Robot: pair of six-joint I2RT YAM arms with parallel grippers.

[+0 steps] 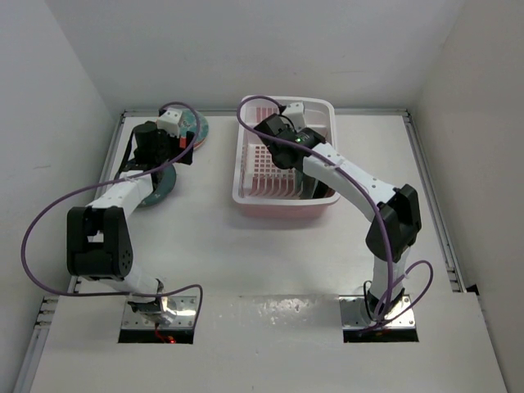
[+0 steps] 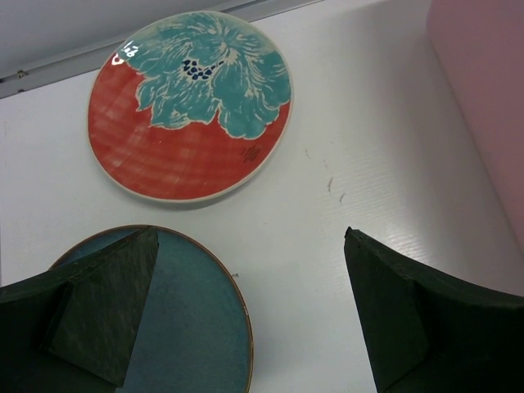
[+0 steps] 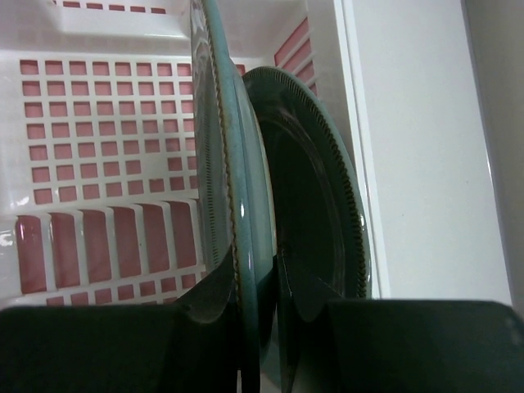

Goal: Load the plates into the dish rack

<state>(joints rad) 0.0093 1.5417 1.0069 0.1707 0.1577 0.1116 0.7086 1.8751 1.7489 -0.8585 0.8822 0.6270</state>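
My left gripper (image 2: 254, 278) is open and empty, hovering above the table. Its left finger (image 2: 106, 311) hangs over the darker teal plate (image 2: 188, 327), which lies flat. The red plate with a blue flower centre (image 2: 180, 115) lies flat beyond it. In the top view both plates, red (image 1: 197, 128) and teal (image 1: 161, 187), sit at the far left by my left gripper (image 1: 168, 157). My right gripper (image 3: 254, 299) is inside the dish rack (image 1: 250, 176), shut on the rim of a grey-teal plate (image 3: 241, 164) standing on edge. A second grey-teal plate (image 3: 323, 196) stands just right of it. The small black plate is out of view.
The rack's pink side wall (image 2: 483, 98) is to the right of my left gripper. The rack's right wall (image 3: 348, 98) stands close beside the standing plates. White enclosure walls (image 1: 49, 123) bound the table on three sides.
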